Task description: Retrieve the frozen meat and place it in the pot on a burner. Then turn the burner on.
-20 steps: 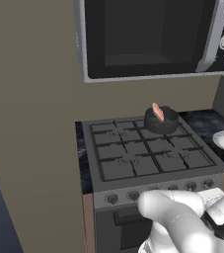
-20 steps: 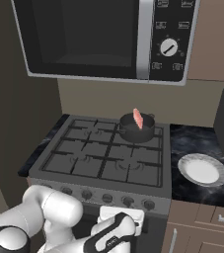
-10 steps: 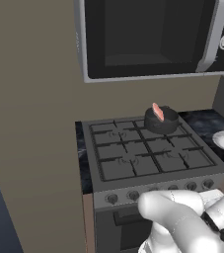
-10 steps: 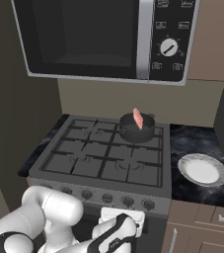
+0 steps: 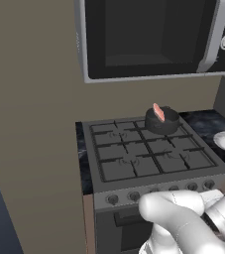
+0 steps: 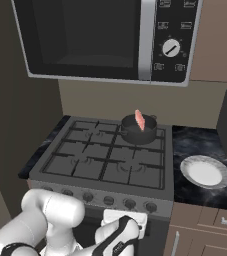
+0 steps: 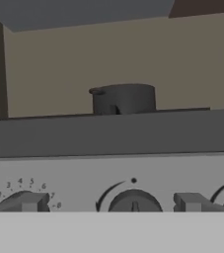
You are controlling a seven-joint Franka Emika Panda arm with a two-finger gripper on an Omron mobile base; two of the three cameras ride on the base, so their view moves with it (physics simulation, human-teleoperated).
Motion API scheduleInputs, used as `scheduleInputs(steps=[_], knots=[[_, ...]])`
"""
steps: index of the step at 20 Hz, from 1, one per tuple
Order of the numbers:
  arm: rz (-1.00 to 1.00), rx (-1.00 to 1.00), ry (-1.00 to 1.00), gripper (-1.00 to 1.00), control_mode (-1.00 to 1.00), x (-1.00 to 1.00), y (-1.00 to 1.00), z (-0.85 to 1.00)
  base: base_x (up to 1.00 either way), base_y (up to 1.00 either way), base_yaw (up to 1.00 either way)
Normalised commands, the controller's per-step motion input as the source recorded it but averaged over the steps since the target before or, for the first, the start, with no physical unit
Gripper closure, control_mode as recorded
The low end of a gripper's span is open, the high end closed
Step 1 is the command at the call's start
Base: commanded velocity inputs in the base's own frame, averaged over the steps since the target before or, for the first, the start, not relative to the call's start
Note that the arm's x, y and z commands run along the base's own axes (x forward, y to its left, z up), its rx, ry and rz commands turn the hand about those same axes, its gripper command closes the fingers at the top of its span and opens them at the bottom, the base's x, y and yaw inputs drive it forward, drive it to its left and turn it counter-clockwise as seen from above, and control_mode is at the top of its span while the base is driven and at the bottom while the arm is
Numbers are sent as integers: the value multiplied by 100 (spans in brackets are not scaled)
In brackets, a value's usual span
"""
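Frozen meat [image 6: 140,120]: pinkish-red, paler streaks. Pot [image 6: 138,131]: dark grey, near black. Stove [image 6: 110,157]: grey, dark grates; knob [image 7: 133,201] dark on a pale grey panel. Plate [image 6: 205,171]: white. Table [image 6: 195,144]: black, marbled. Microwave [image 6: 110,37]: black door, silver trim.

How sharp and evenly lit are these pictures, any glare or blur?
Left base view: flat, even light, soft edges, no glare; the meat reads clearly in the pot. Right base view: equally flat; the microwave interior is dark, the plate bright but not blown out. Hand view: dim and slightly blurred; stove knobs cut off at the bottom.
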Motion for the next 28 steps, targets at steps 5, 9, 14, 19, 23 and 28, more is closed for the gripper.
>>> scheduleInputs(steps=[5, 9, 14, 19, 23, 28], knots=[[0, 0, 0, -100, -100, 13, 0, -7, 0, 0, 0], [-1, 0, 0, -100, -100, 12, 0, -13, 0, 0, 0], [-2, 0, 0, -100, -100, 8, 0, -6, 0, 0, 0], [-3, 0, 0, -100, -100, 3, -8, -5, 0, 0, 0], [-3, 0, 0, -100, -100, 0, -12, -6, 0, 0, 0], [-1, 0, 0, -100, -100, 0, -2, -9, 0, 0, 0]])
